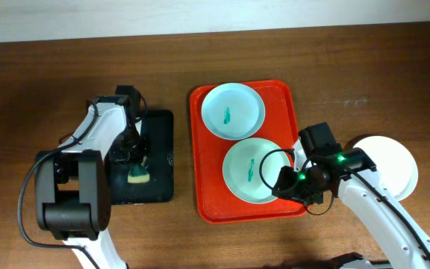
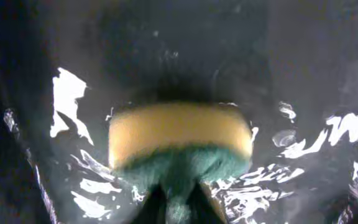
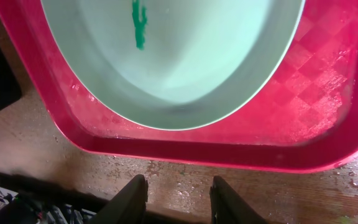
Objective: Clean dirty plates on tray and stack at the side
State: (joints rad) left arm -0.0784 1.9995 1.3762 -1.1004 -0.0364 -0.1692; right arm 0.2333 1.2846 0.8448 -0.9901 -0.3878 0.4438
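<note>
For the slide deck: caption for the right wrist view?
Open right claw above the table just outside the red tray, which holds a mint plate with a teal smear.

- The tray (image 1: 207, 187) lies mid-table with two plates on it — the far plate (image 1: 233, 110) by its far edge, the near plate (image 1: 256, 170) before it and slightly right, their rims close together.
- The third plate (image 1: 390, 161) lies on the table (image 1: 51, 67), right of the tray and apart from it.
- The smaller tray (image 1: 159, 134) lies left of the tray; the sponge (image 1: 138, 176) is over it, pinched in the left gripper (image 1: 136, 161).
- The right gripper (image 3: 179, 183) stands over the table just outside the tray's rim — beside the near plate.
</note>
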